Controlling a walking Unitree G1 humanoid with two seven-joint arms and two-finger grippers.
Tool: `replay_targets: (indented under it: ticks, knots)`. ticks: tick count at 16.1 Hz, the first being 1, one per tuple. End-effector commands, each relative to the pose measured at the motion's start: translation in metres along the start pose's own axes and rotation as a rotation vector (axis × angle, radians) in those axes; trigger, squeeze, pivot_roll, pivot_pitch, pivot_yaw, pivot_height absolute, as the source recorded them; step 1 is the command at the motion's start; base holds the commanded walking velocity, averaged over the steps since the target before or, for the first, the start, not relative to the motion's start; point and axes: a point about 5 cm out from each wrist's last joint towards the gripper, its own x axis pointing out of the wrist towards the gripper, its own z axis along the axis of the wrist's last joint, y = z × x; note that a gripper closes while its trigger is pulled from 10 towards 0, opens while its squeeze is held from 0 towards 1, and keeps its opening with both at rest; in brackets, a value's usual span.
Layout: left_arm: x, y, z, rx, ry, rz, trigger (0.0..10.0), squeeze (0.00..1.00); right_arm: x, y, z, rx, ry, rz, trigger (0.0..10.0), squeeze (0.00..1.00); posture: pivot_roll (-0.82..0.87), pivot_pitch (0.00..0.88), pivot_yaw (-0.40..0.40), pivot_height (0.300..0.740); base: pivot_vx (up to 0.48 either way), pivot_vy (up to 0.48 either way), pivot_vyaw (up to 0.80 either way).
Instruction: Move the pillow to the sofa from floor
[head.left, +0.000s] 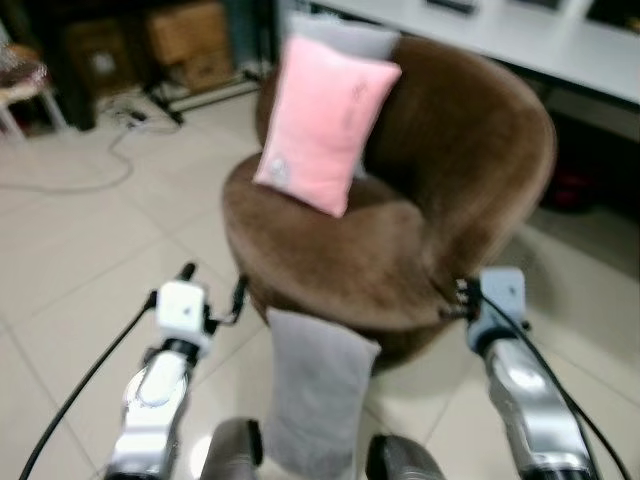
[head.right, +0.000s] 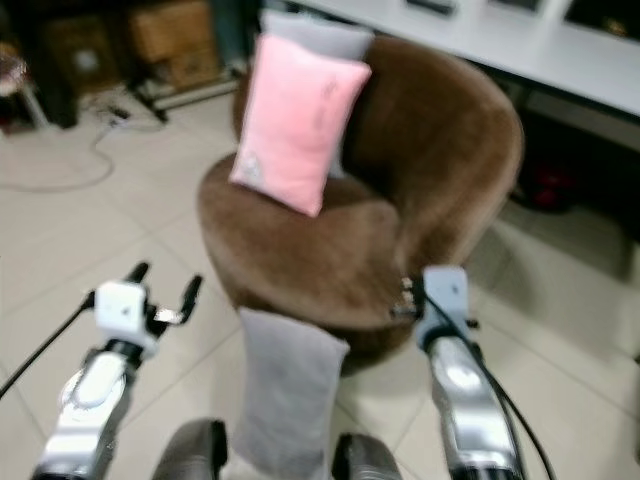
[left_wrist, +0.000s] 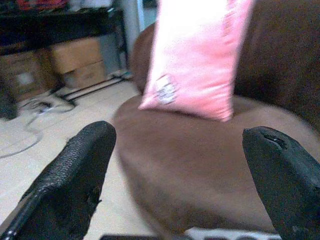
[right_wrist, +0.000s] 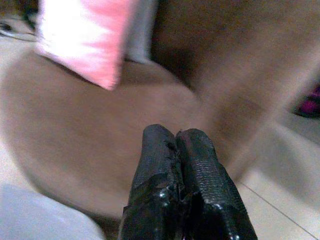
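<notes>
A grey pillow (head.left: 315, 390) stands on the tiled floor, leaning against the front of the round brown sofa (head.left: 470, 130), between my two arms. A pink pillow (head.left: 322, 122) rests on the sofa seat against the backrest, with another grey pillow (head.left: 345, 38) behind it. My left gripper (head.left: 212, 285) is open, left of the floor pillow and near the sofa's front edge; in the left wrist view its fingers (left_wrist: 75, 175) frame the pink pillow (left_wrist: 197, 55). My right gripper (right_wrist: 175, 135) is shut with nothing in it, at the sofa's right front edge (head.left: 455, 295).
Cardboard boxes (head.left: 190, 40) and a cable (head.left: 90, 170) lie at the back left by a dark shelf. A white table (head.left: 540, 40) runs behind the sofa. Open tiled floor (head.left: 80, 270) spreads to the left and to the right front.
</notes>
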Motion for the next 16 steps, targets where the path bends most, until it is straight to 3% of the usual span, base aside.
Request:
replay_targets:
  ticks: [1,8,16]
  knots:
    - [0.0,0.002,-0.001,0.004,0.0,0.011,10.0,0.12,0.001,0.002,0.003,0.001,-0.017,0.012,10.0,0.0,0.02,0.0,-0.051,0.635,0.3,0.0,0.0]
    - [-0.002,-0.005,0.011,0.021,-0.037,0.007,10.0,0.11,0.001,0.0,0.003,0.016,-0.025,0.019,10.0,0.0,0.02,0.0,-0.047,0.635,0.078,0.0,0.0]
    - [0.001,-0.015,0.037,0.02,-0.071,-0.006,10.0,0.11,0.001,0.002,0.003,0.032,-0.038,0.029,10.0,0.0,0.01,0.0,-0.045,0.555,0.0,0.0,0.0]
